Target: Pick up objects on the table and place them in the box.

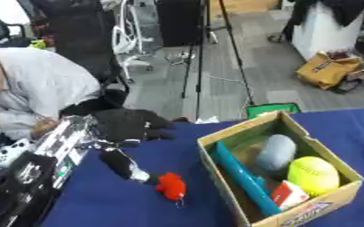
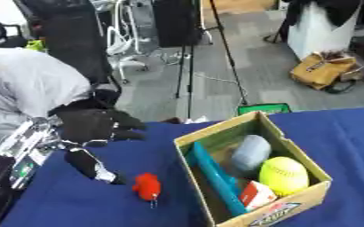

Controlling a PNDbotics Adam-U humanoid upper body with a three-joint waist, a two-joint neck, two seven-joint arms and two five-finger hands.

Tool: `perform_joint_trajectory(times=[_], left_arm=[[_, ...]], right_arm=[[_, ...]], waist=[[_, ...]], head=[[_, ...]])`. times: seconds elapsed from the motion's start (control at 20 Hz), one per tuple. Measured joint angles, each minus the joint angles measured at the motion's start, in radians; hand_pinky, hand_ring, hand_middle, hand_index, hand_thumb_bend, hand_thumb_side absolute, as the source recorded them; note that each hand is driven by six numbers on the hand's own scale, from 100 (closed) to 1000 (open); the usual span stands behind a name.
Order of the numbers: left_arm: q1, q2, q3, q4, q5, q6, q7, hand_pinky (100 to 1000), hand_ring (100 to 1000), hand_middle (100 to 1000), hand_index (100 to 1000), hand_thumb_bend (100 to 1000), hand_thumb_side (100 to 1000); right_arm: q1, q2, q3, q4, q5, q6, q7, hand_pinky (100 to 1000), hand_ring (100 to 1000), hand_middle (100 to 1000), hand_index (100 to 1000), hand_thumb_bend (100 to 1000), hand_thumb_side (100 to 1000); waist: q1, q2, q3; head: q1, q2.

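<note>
A small red toy (image 1: 171, 185) with a metal ring lies on the blue table (image 1: 123, 204), just left of the cardboard box (image 1: 318, 208). Inside the box are a long teal item (image 1: 243, 177), a grey oblong object (image 1: 277, 151), a yellow ball (image 1: 313, 174) and a small red-and-white carton (image 1: 290, 194). My left hand (image 1: 129, 124), black, hovers up and left of the red toy with its fingers stretched toward the box. Its thumb (image 1: 124, 165) points down toward the toy, and nothing is held in it. My right hand shows in no view.
My left arm (image 1: 41, 164) fills the lower left corner. A white controller (image 1: 9, 151) lies at the table's left edge. A person in grey leans in at the far left. Beyond the table's far edge stand a green item (image 1: 272, 108) and tripod legs.
</note>
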Motion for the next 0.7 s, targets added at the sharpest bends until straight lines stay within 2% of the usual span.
perform_joint_trajectory(times=[0.15,0.2,0.45,0.7], left_arm=[[-0.009,0.010,0.000,0.040,-0.034,-0.019,0.028,1000,1000,1000,1000,688,1000],[-0.012,0.013,0.000,0.049,-0.047,-0.024,0.036,1000,1000,1000,1000,761,1000],[-0.027,0.020,0.000,0.085,-0.119,-0.048,0.072,1000,1000,1000,1000,731,1000],[-0.035,0.019,-0.003,0.114,-0.171,-0.082,0.146,1000,1000,1000,1000,745,1000]], right_arm=[[0.000,0.000,0.000,0.000,-0.001,-0.001,0.001,723,677,576,581,100,623],[0.000,0.000,0.000,0.000,-0.001,-0.001,0.001,723,676,576,581,100,625],[0.000,0.000,0.001,0.000,-0.001,-0.003,0.003,723,676,576,581,100,624],[0.000,0.000,0.005,0.000,-0.001,-0.004,0.004,723,676,576,580,100,623]], waist=[[-0.003,0.000,-0.004],[-0.004,0.000,-0.005],[-0.004,-0.001,-0.011],[-0.004,-0.001,-0.016]], head=[[0.000,0.000],[0.000,0.000],[0.004,0.000],[0.010,-0.004]])
